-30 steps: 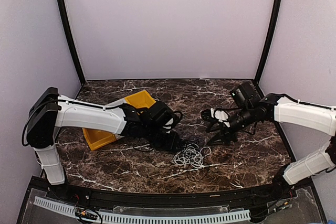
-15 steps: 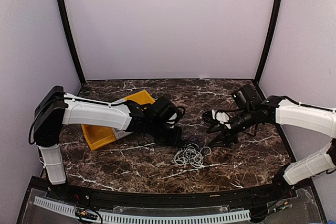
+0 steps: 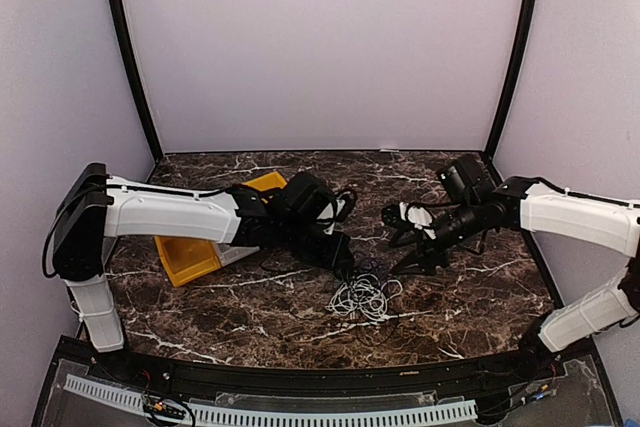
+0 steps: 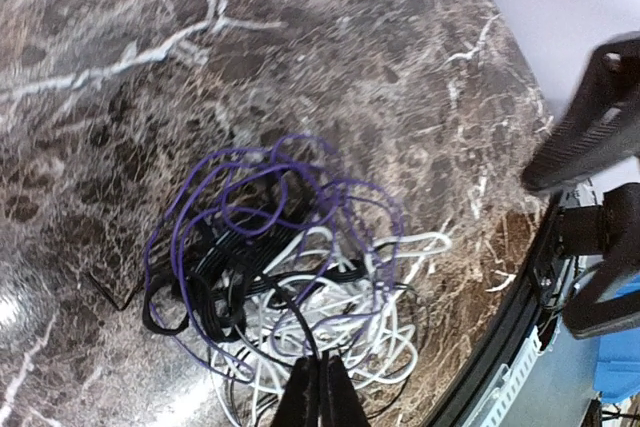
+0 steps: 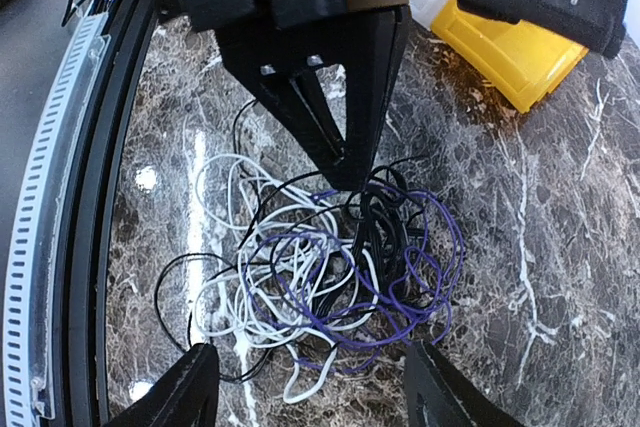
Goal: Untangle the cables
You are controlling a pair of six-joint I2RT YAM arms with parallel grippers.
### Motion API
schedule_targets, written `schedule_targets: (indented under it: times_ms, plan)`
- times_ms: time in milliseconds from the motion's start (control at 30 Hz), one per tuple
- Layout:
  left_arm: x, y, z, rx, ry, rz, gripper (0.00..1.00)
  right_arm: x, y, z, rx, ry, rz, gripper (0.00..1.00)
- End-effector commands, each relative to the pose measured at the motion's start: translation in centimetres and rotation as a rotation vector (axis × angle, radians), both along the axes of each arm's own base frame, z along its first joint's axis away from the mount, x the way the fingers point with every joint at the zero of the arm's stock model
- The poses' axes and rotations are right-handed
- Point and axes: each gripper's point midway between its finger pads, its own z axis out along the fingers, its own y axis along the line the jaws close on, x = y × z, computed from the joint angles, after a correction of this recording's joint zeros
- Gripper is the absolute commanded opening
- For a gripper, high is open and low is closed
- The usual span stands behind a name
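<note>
High behind the rig, my fixed camera takes in the whole table [image 3: 250, 317] — both wrist cameras look down close on the same cables [image 4: 215, 277], from opposite sides.

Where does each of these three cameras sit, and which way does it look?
Top: above and behind, looking down on the left arm, right arm, table and cables.
Left wrist: on the left arm, looking down past its shut left fingers at the cables.
Right wrist: on the right arm, looking between its open right fingers at the left fingers.
Shared: all show the cables.
</note>
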Motion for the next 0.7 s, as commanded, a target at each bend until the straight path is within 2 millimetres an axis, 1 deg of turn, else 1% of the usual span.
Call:
schedule_targets:
  times_ms: [0, 33, 67, 100, 133, 167, 200, 233, 300, 433, 567, 667]
  plan:
    - [-0.2, -0.9, 10.6, -0.232, -0.225, -0.115, 0.0, 1.3, 2.0, 3.5, 0.1, -0.025, 0.011, 0.66]
    - [-0.9, -0.7, 11.7, -0.266, -0.244, -0.146, 0.0, 1.5, 2.3, 4.1, 0.115, -0.024, 0.008, 0.67]
    - [-1.1, -0.7, 12.5, -0.299, -0.262, -0.163, 0.0, 1.6, 2.5, 4.7, 0.13, -0.028, 0.006, 0.67]
    - [-2.0, -0.6, 14.0, -0.338, -0.277, -0.199, 0.0, 1.8, 2.7, 5.3, 0.146, -0.032, 0.001, 0.68]
    - [-2.2, -0.8, 14.9, -0.373, -0.297, -0.216, 0.0, 2.0, 2.9, 5.9, 0.161, -0.04, -0.001, 0.68]
    - [-2.7, -0.7, 16.4, -0.413, -0.319, -0.241, 0.0, 2.1, 3.1, 6.5, 0.173, -0.044, -0.002, 0.69]
    - [-3.0, -0.6, 16.8, -0.424, -0.326, -0.251, 0.0, 2.3, 3.3, 6.9, 0.184, -0.043, -0.002, 0.7]
    - [-3.3, -0.4, 17.5, -0.441, -0.341, -0.259, 0.0, 2.5, 3.5, 7.3, 0.195, -0.042, -0.001, 0.7]
    - [-3.5, -0.2, 18.4, -0.454, -0.363, -0.269, 0.0, 2.6, 4.1, 8.0, 0.219, -0.029, 0.009, 0.71]
    - [-3.7, 0.1, 19.2, -0.465, -0.38, -0.283, 0.0, 2.8, 5.1, 9.2, 0.268, 0.005, 0.033, 0.71]
    - [-4.1, 0.2, 19.5, -0.472, -0.378, -0.294, 0.0, 3.0, 5.9, 10.9, 0.309, 0.016, 0.054, 0.71]
    - [-4.2, 0.3, 19.4, -0.466, -0.379, -0.298, 0.0, 2.8, 6.3, 11.8, 0.333, 0.021, 0.086, 0.7]
